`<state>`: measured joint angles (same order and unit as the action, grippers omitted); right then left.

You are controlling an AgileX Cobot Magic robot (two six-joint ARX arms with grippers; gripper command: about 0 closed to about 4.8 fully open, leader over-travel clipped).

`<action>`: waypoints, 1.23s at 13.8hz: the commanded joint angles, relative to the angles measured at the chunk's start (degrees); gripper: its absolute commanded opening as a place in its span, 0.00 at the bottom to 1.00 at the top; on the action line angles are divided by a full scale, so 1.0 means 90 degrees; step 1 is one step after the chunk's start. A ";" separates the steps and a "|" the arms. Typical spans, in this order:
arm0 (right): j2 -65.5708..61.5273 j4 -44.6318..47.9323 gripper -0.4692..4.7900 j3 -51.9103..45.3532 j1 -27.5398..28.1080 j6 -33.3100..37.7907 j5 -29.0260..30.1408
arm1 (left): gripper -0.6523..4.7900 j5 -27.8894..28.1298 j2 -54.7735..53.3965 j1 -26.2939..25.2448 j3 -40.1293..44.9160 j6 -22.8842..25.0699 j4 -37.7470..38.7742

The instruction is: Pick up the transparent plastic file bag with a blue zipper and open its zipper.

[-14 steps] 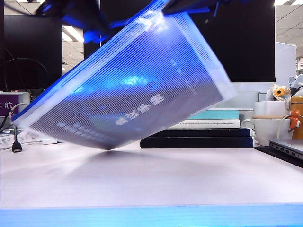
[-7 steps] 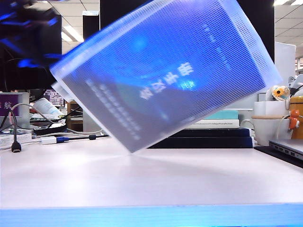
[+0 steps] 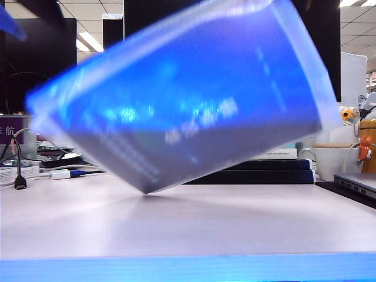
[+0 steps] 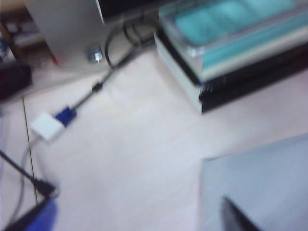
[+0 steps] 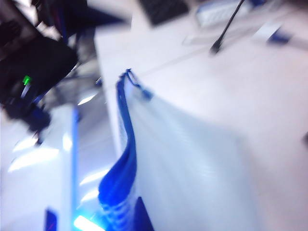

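The file bag hangs tilted above the table, blurred, and fills most of the exterior view. In the right wrist view its blue zipper runs down one edge of the bag, with the cord pull at the far end. My right gripper is shut on the bag's zipper edge; one dark finger shows against the plastic. My left gripper is open, its fingers wide apart over bare table. One finger lies just over a corner of the bag. Neither gripper is clear in the exterior view.
A stack of books lies behind the bag, also in the left wrist view. A white mug, small toys and a laptop edge stand at the right. Cables and a white adapter lie at the back left.
The left arm's dark shape has left the bag's left end but still shows at the upper left. The bag swung up to face the camera, then its left side sagged lower.
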<state>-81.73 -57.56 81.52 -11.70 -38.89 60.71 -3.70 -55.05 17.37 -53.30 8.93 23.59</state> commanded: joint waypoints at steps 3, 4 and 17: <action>-0.0568 -0.0102 0.09 -0.0476 -0.0141 -0.0172 -0.1188 | 1.00 -0.0046 0.0291 0.0002 -0.0019 -0.0170 -0.0102; -0.0641 -0.0100 0.09 -0.0476 -0.0126 -0.0141 -0.1787 | 1.00 -0.0053 0.0294 0.0002 -0.0019 -0.0243 -0.0109; 0.2361 0.2348 0.68 -0.0478 0.1008 0.2953 -0.2834 | 0.96 0.0180 0.1044 -0.0012 0.0000 0.0085 -0.0495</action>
<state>-62.50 -38.37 76.99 -2.90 -13.54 38.76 -2.39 -46.15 17.28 -53.30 9.26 20.03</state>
